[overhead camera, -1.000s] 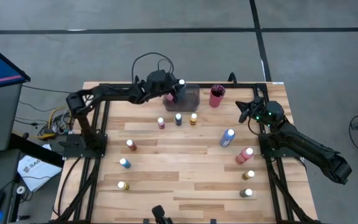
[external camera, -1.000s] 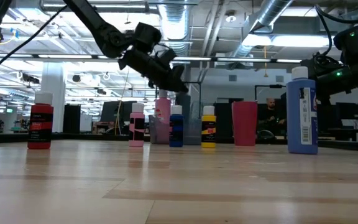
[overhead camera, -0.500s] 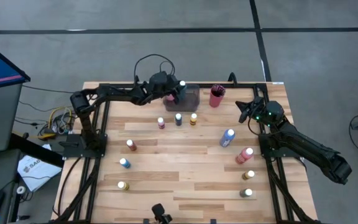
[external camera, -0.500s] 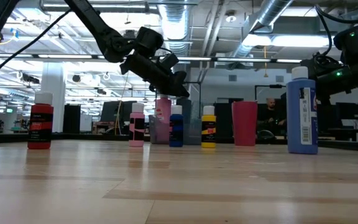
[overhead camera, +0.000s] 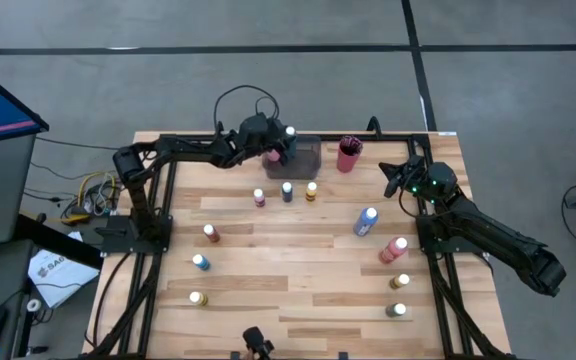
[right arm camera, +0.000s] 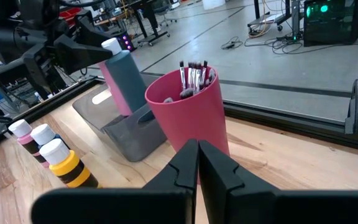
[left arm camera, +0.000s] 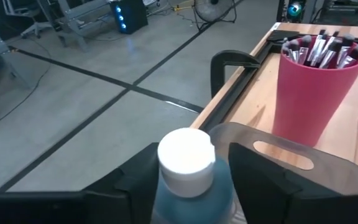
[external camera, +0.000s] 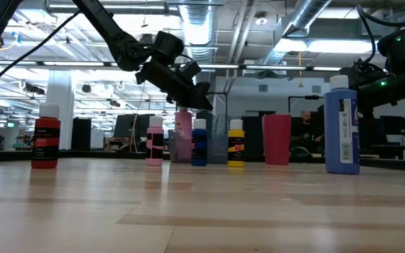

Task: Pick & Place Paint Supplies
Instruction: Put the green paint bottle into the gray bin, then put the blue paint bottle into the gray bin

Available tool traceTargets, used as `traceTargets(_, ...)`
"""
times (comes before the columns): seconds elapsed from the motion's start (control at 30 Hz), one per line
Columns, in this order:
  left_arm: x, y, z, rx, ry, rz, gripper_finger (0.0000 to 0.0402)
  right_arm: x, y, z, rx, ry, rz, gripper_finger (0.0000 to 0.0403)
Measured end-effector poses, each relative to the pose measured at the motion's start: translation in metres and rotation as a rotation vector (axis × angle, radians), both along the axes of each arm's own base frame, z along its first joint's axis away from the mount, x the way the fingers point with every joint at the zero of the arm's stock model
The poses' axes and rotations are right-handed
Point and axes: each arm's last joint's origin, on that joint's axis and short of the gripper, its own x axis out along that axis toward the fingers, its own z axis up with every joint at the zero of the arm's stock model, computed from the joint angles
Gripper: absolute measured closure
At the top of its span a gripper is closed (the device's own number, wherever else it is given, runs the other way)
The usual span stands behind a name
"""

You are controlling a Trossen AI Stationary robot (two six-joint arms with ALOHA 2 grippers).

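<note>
My left gripper is over the left end of the grey tray at the table's far edge, opening around a teal-blue paint bottle with a white cap. A pink bottle stands just left of it. The red cup, full of dark-handled brushes, stands on its base just right of the tray. My right gripper is shut and touches nothing. It hovers near the table's right edge, pointing at the cup. My left gripper is letting go of the teal-blue bottle at its shoulder, just under the white cap, one finger on each side. The fingers come from the table's left, slanting down. The bottle leans, cap uppermost, and its lower end is behind the tray's wall.
Three small bottles stand in a row before the tray: pink, dark blue, yellow. A big blue bottle and a red one are on the right. Other bottles stand left and near right. A person is in the room behind.
My left gripper has edged slightly toward the tray and a little down with the bottle, then kept still. It has been opening around the bottle.
</note>
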Motion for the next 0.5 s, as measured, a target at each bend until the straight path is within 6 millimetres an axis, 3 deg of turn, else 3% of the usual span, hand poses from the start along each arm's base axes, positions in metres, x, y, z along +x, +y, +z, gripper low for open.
traceTargets(0.2,0.0002,0.0001,0.0008,0.004,-0.008,0.000,0.0192,0.0000,0.0000,0.0000,0.000,0.000,0.000,0.0394)
traceTargets(0.5,0.0007,-0.0005,0.0096,0.047,-0.046,-0.009,0.0188,0.0000,0.0000,0.0001,0.000,0.000,0.000,0.0395)
